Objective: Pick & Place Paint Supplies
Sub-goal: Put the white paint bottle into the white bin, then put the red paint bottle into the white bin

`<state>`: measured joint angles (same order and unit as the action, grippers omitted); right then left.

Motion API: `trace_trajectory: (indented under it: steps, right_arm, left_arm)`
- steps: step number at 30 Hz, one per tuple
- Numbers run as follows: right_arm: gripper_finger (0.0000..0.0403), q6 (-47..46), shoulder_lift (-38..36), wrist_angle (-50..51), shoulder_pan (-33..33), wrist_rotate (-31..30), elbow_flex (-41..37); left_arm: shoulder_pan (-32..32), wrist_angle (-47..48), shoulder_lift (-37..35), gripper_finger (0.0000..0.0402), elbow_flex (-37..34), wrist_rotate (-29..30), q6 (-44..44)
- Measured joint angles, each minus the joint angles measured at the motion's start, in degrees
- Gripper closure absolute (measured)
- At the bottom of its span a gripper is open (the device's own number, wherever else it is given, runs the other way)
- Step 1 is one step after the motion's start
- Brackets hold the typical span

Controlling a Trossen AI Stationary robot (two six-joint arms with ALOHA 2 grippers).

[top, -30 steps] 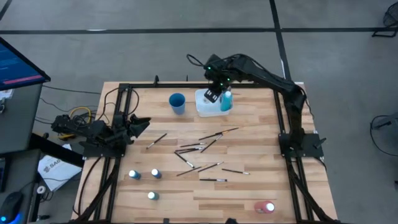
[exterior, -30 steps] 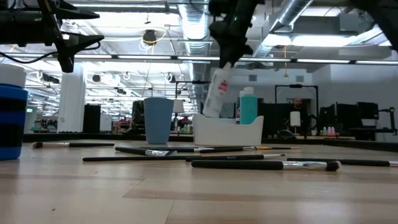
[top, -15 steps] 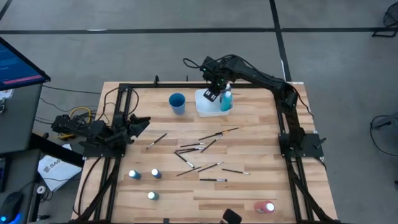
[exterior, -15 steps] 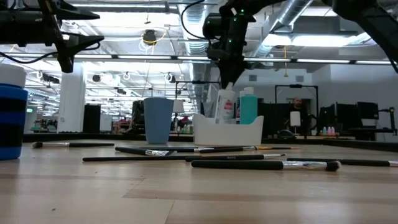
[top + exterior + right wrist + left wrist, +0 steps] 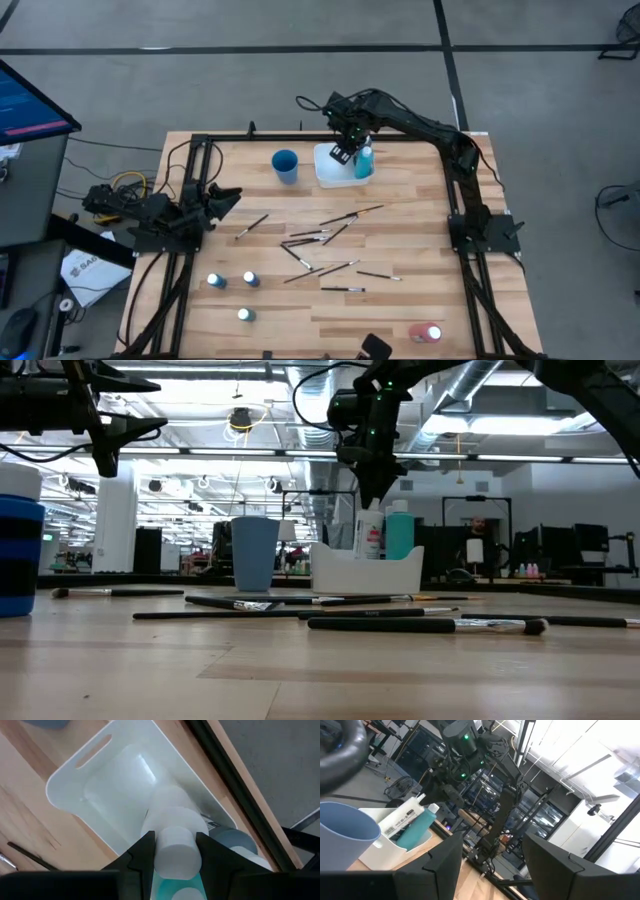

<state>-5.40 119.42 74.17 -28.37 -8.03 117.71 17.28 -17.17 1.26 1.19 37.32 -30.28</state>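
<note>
the left claw [image 5: 228,197] is hanging open over the surface's [image 5: 400,310] left edge. brushes [image 5: 320,240] are lying mid-surface. the right claw [image 5: 175,851] is gripping a white bottle's [image 5: 368,535] cap, standing it in the tray [image 5: 322,172] beside a teal bottle [image 5: 399,531].

Blue cup [image 5: 285,165]: upright on my wooden table [image 5: 400,310], near the far edge, just beside the tray.

White rectangular tray [image 5: 327,170]: at the far edge, a slot handle cut into one end wall.

Monitor [image 5: 30,100]: off the table to my left, screen lit blue.

Cables [image 5: 125,183]: coiled beside the table's left edge.

Paper sheet [image 5: 85,272]: on the floor, left of the table.

Person [image 5: 478,532]: seated far back in the room, seen from the low view.
</note>
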Motion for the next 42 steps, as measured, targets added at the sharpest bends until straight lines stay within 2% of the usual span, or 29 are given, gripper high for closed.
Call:
trace_trajectory:
  steps: [8,22,27,31,33,35,38,42]
  right_arm:
    - [0.0286,0.0,0.0,-0.9,-0.3,0.0,-0.1]
    - [0.0224,1.1,-0.2,-4.4,-0.3,0.0,-0.1]
    - [0.0178,2.4,-0.2,-2.2,-0.3,-1.1,4.6]
    - [0.0156,1.6,-0.3,6.6,0.3,-1.1,12.4]
    - [0.0154,-0.1,-0.4,12.7,1.5,-1.1,16.3]
    - [0.0154,-2.4,-1.3,16.0,3.7,-0.9,16.9]
    - [0.0154,-7.3,-5.7,16.2,8.6,2.2,11.6]
    - [0.0154,-14.1,-10.6,16.0,17.8,2.1,4.8]
  left_arm:
    - [0.0,0.0,0.0,0.0202,0.0,0.0,0.0]
    - [0.0,0.0,0.0,0.0202,0.0,0.0,0.0]
    - [0.0,0.0,0.0,0.0202,0.0,0.0,0.0]
    - [0.0,0.0,0.0,0.0202,0.0,0.0,0.0]
    - [0.0,0.0,0.0,0.0202,0.0,0.0,0.0]
    - [0.0,0.0,0.0,0.0202,0.0,0.0,0.0]
    - [0.0,0.0,0.0,0.0202,0.0,0.0,0.0]
    - [0.0,-0.1,0.0,0.0202,0.0,0.0,1.3]
